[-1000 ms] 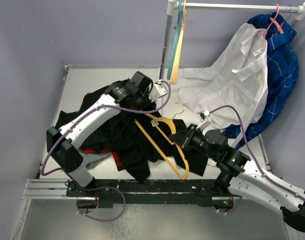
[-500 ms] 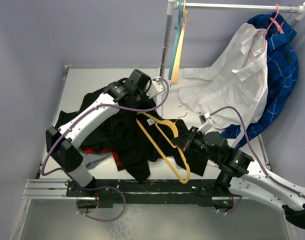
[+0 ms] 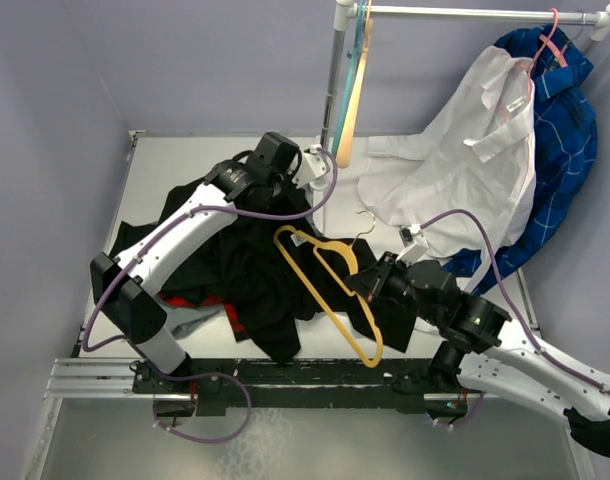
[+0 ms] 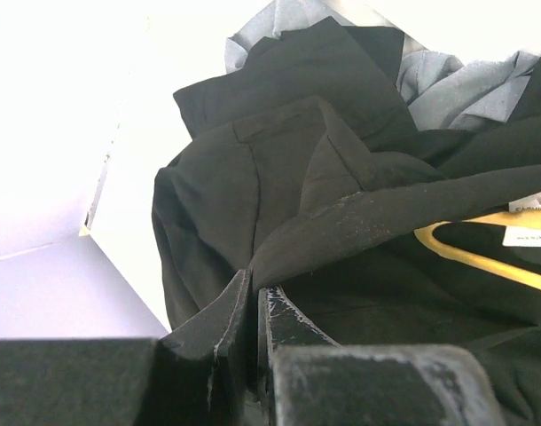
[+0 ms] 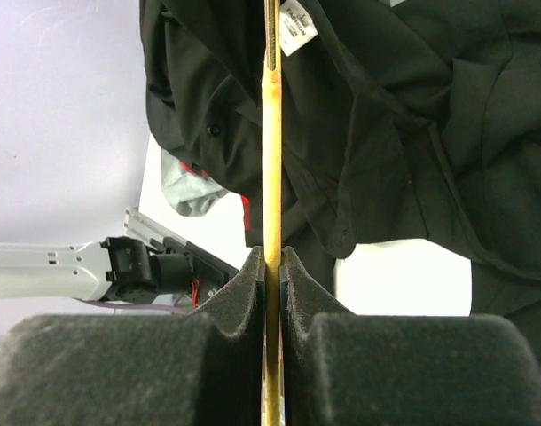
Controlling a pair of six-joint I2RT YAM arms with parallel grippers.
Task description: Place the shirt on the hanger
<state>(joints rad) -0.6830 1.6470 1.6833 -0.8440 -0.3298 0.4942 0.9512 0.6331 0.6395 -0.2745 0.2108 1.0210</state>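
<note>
Hanger (image 5: 271,133) clamped edge-on over black shirt (image 3: 245,270).
The right end effector (image 5: 270,266) is clenched on the yellow-orange hanger above the shirt heaped on the surface (image 3: 175,165); the left end effector (image 4: 255,293) has its jaws nearly together at a shirt fold, grip unclear.

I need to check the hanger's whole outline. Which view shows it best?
Top external: the hanger shows nearly whole, hook included, over the shirt. Right wrist shows only one rod of it, edge-on, clamped in the right gripper. Left wrist shows just a yellow corner.
</note>
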